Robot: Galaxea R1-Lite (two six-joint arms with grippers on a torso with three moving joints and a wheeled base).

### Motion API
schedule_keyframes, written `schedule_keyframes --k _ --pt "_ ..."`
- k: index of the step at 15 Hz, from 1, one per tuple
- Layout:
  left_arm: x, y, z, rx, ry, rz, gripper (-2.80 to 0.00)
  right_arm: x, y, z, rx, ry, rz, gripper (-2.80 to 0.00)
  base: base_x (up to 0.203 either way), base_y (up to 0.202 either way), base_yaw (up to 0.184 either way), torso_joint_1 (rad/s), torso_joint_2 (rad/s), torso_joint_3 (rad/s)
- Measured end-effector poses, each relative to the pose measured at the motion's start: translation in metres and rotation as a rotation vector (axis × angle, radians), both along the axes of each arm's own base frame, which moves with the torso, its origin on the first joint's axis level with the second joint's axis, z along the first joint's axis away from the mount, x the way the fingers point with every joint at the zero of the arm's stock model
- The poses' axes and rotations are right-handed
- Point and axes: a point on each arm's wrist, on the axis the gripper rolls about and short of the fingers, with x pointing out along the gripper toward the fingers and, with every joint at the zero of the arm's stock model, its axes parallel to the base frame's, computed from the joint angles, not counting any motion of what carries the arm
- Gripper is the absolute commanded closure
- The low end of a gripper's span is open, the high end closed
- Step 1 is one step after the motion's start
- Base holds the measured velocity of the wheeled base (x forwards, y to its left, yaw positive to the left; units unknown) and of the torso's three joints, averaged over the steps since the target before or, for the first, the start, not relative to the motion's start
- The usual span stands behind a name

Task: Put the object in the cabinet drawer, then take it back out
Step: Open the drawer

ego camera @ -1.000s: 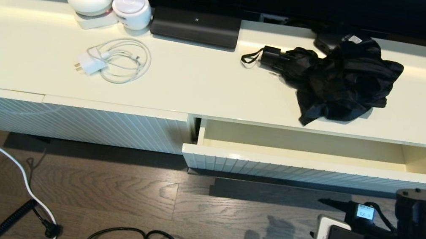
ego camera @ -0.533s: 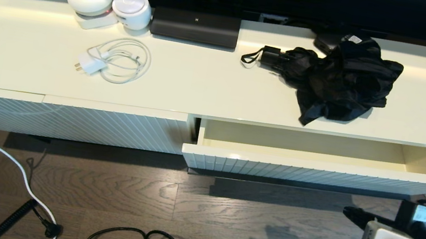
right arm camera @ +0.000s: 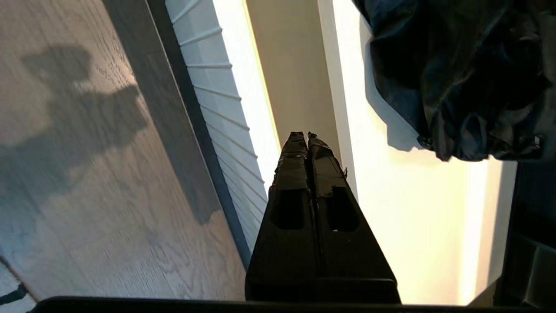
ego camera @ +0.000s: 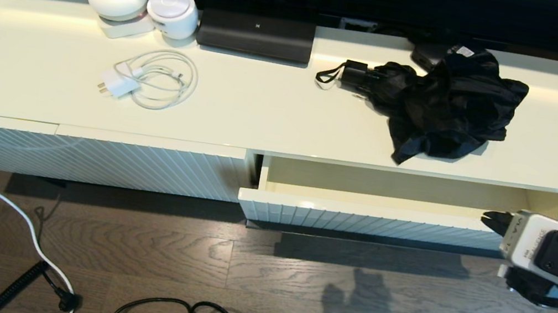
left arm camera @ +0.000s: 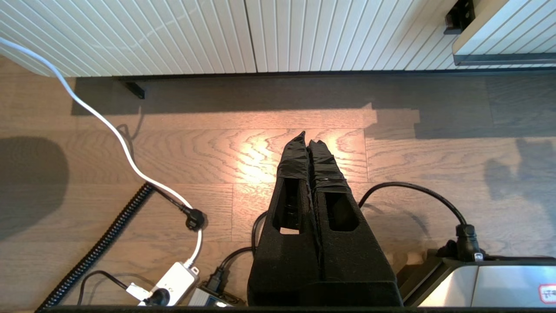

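The black folding umbrella [ego camera: 443, 107] lies rumpled on the cabinet top at the right, its short handle and strap loop [ego camera: 328, 76] pointing left; its fabric [right arm camera: 460, 74] also shows in the right wrist view. Below it the cream drawer [ego camera: 387, 218] stands pulled out, its glossy inside bare [right arm camera: 291, 78]. My right gripper [ego camera: 487, 217] is shut and empty, hovering over the drawer's right end by its ribbed front [right arm camera: 221, 117]. My left gripper [left arm camera: 308, 137] is shut and empty, low over the wooden floor, out of the head view.
On the cabinet top [ego camera: 264, 109] sit two white round devices [ego camera: 141, 3], a coiled white charger cable [ego camera: 154, 81], a long black box [ego camera: 256, 34] and a small black box with a white label [ego camera: 432, 52]. Cables [ego camera: 176, 311] and a power strip [left arm camera: 173, 278] lie on the floor.
My right arm has risen from low over the floor at the front right up to the drawer's right end. The umbrella and the drawer have not moved.
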Motion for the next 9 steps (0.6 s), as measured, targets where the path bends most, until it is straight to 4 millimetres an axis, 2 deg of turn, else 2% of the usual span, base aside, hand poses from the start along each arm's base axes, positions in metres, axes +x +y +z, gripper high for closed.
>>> schedule_keyframes --k 6,9 --pt "0.0 0.0 0.0 0.0 0.0 0.001 0.0 0.046 0.02 -0.012 -0.004 -0.007 -0.023 0.0 0.0 0.0 0.0 0.0 0.0 0.0" --pt "0.0 0.0 0.0 0.0 0.0 0.0 0.0 0.06 0.026 -0.021 -0.006 -0.003 -0.024 0.0 0.0 0.0 0.0 0.0 0.0 0.0"
